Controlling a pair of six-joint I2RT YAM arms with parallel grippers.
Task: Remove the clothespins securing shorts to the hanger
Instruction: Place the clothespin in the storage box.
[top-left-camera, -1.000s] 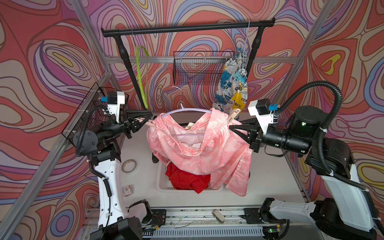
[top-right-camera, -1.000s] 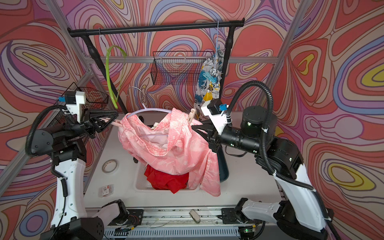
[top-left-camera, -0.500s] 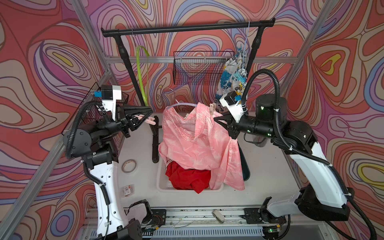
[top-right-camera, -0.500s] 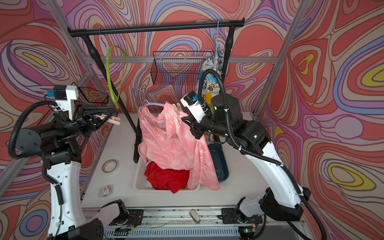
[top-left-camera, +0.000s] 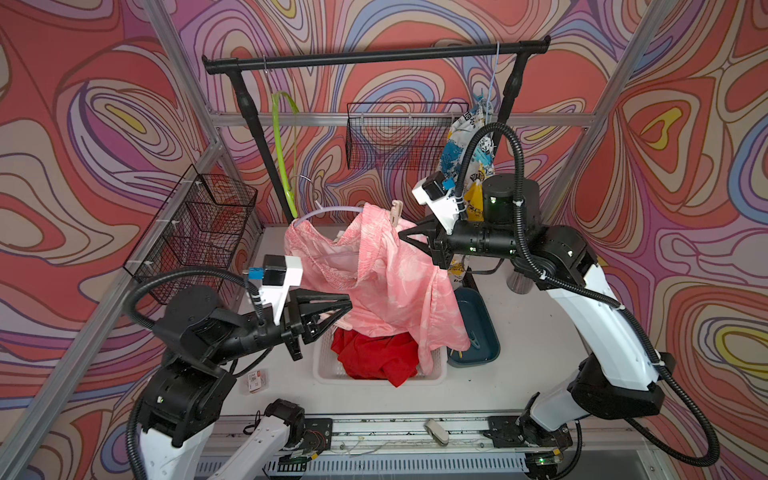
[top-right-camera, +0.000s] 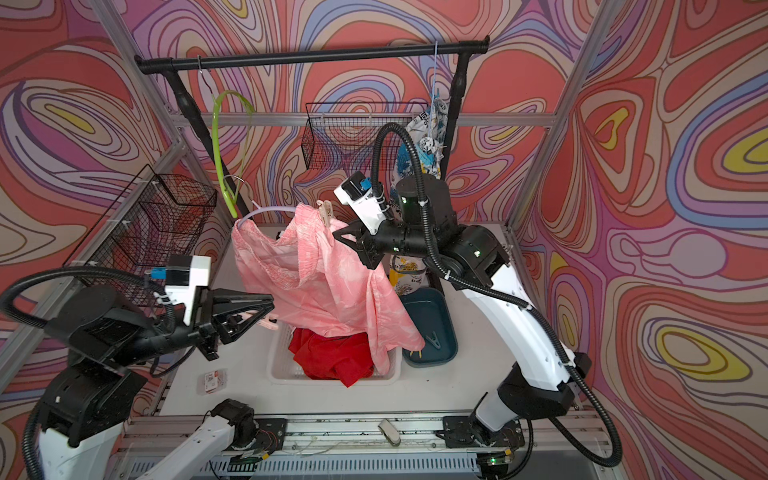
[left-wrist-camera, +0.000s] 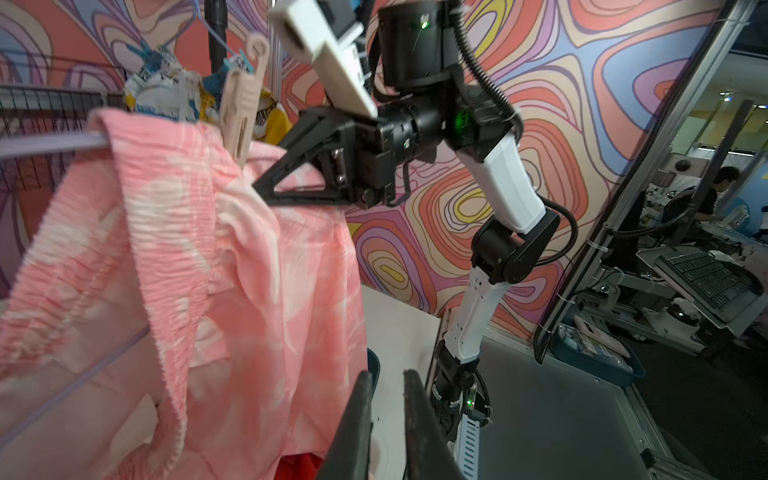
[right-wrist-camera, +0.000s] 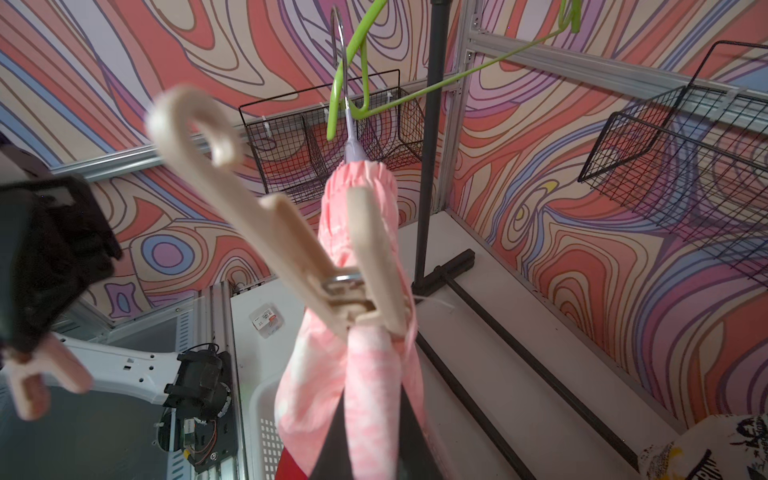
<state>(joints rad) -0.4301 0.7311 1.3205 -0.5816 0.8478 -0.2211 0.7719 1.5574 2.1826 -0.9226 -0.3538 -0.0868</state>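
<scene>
Left claw (top-right-camera: 272, 303) is clamped on a pink clothespin (top-right-camera: 259, 321), held in the air over the left half of the desk (top-left-camera: 540, 353). The peg's tail pokes out below the black fingers, as the right wrist view shows too (right-wrist-camera: 41, 374). The claw tip is close to the pink shorts (top-left-camera: 374, 270); I cannot tell whether it touches the cloth.

Across the way, the right claw (top-left-camera: 401, 237) has its fingers together, pinching the top fold of the pink shorts. It grips just beside a beige clothespin (top-left-camera: 395, 212). That peg is clipped upright on the gathered waistband where it folds over the pale hanger (top-left-camera: 328, 211), with its hooked tail pointing up.

The pink shorts drape from the hanger above the white basket (top-left-camera: 324, 370) at the middle of the desk's front edge. One leg trails down over the basket's right corner. The red shorts (top-left-camera: 374, 353) lie bunched inside the basket.

A teal tray (top-right-camera: 432, 307) sits just beside the basket toward the desk's right edge, with two loose clothespins (top-right-camera: 432, 340) in it.

Along the desk's back edge, the printed shorts (top-left-camera: 465, 141) hang at the right end of the black rail (top-left-camera: 374, 60). A green hanger (top-left-camera: 282, 137) hangs bare near the left end.
</scene>
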